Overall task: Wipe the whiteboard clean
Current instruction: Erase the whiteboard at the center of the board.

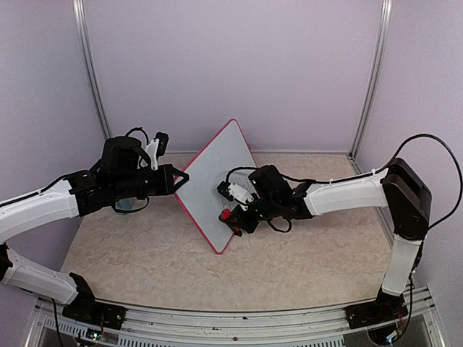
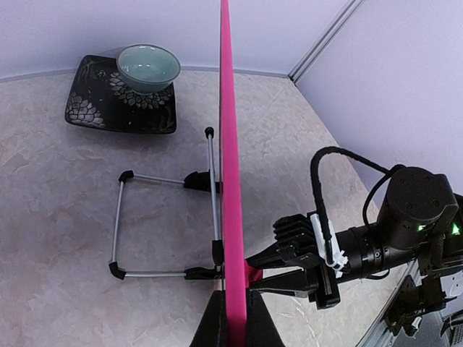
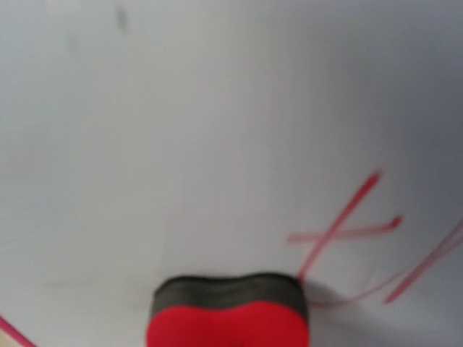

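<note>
The whiteboard (image 1: 217, 181) stands tilted on edge at the centre of the table (image 1: 130, 260). The left gripper (image 1: 182, 176) is clamped on its pink frame at 9 o'clock. The right gripper (image 1: 230, 216) pinches a red eraser (image 3: 228, 322) against the white face. Red marker strokes (image 3: 337, 230) lie at the eraser's 2 o'clock.
</note>
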{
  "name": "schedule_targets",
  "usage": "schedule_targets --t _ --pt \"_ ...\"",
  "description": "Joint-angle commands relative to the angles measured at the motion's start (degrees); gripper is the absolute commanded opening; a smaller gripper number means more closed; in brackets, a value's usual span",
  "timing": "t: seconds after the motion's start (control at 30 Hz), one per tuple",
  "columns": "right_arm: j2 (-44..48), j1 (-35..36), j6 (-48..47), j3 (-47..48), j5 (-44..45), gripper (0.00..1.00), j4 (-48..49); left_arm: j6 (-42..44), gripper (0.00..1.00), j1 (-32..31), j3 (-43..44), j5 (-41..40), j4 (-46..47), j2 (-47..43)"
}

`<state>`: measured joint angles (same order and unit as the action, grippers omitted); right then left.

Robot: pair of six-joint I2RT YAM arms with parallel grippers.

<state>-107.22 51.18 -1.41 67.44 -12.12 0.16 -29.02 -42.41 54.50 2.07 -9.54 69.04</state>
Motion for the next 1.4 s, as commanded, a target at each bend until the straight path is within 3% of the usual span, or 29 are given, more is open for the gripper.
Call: schedule_targets --t 0.0,0.23,0.73,1.17,1.37 --pt "0.03 -0.34 -0.36 7.4 0.91 0.01 0.1 0.8 0.0 -1.22 -0.66 5.24 -2.83 1.03" --pt "-1.14 -0.35 -1.57 10.8 2.78 0.01 -0.95 0.97 0.0 -1.29 -0.24 4.67 -3.69 0.86" --pt "-2.73 -1.64 1.41 -3.73 1.88 0.0 4.29 1.42 0.0 -1.27 0.87 5.31 -3.26 2.21" --pt "-2.58 -1.67 -1.46 12.67 1.57 0.01 -1.07 0.98 0.0 -1.44 0.37 5.02 -3.36 2.01" --pt "-3.08 -1.62 -1.52 11.53 2.14 0.01 -0.86 0.85 0.0 -1.45 -0.48 4.68 -3.38 1.07"
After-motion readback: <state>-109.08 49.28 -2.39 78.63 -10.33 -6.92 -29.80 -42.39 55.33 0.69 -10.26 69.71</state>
